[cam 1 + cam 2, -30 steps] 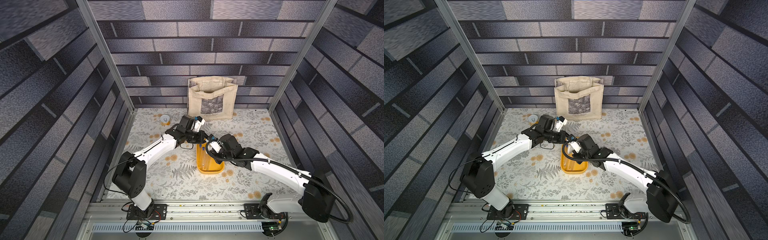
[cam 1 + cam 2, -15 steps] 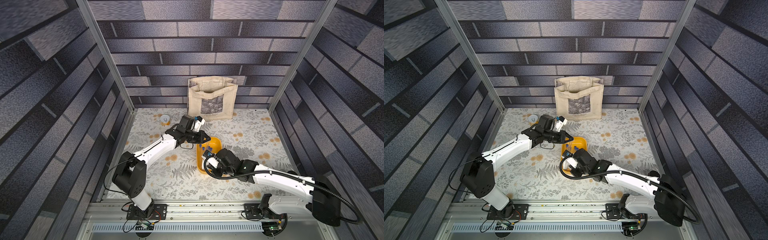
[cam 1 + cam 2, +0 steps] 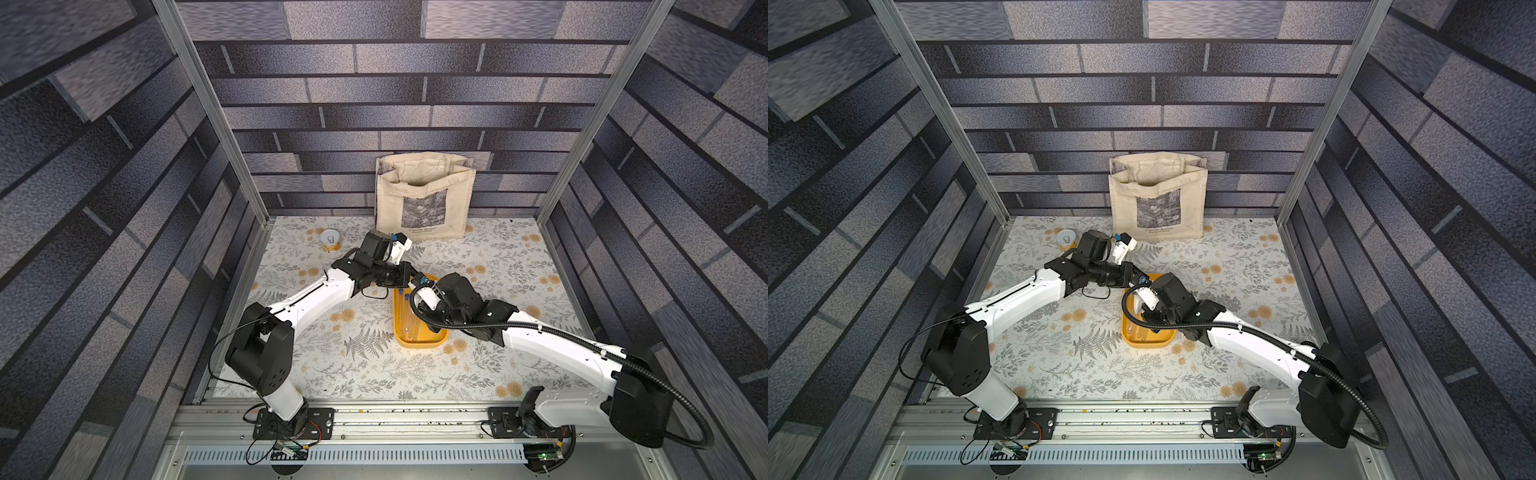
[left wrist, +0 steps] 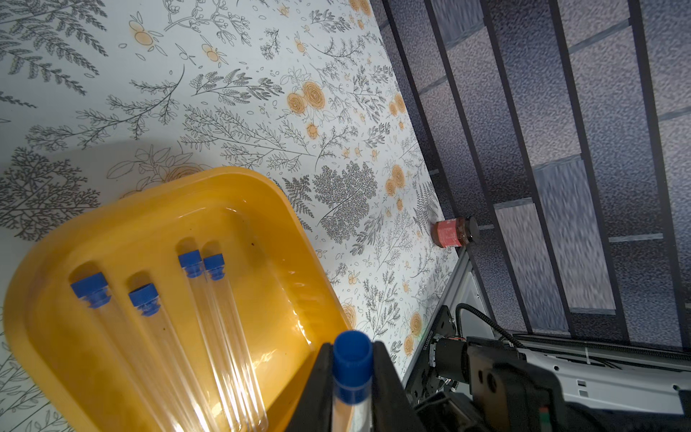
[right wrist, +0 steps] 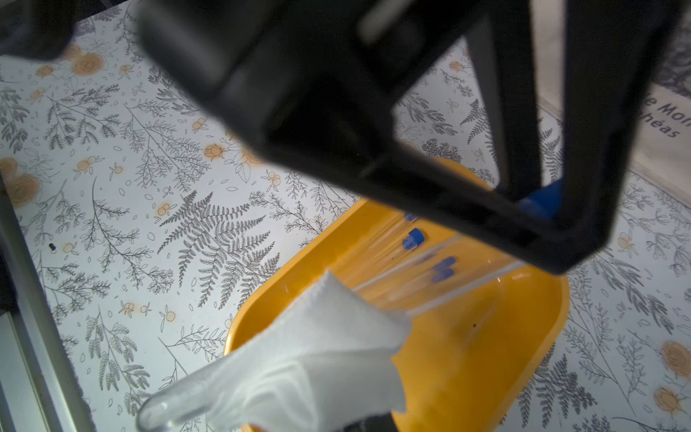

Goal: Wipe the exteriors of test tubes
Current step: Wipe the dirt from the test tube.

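Mid-wipe: the left hand (image 4: 351,392) pinches a test tube (image 5: 441,280) at its capped end, the right hand (image 3: 424,296) pinches cloth (image 5: 306,359) around it and should next slide lengthwise.

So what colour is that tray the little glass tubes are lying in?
Bright yellow-orange all over. The tray shows best in the left wrist view.

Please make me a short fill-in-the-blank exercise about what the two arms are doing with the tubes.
1. The left tool grips a test tube by its ____ cap.
2. The right tool holds a white ____ wrapped around that tube.
3. ____ more tubes lie in the yellow tray.
Missing words: blue; cloth; four.
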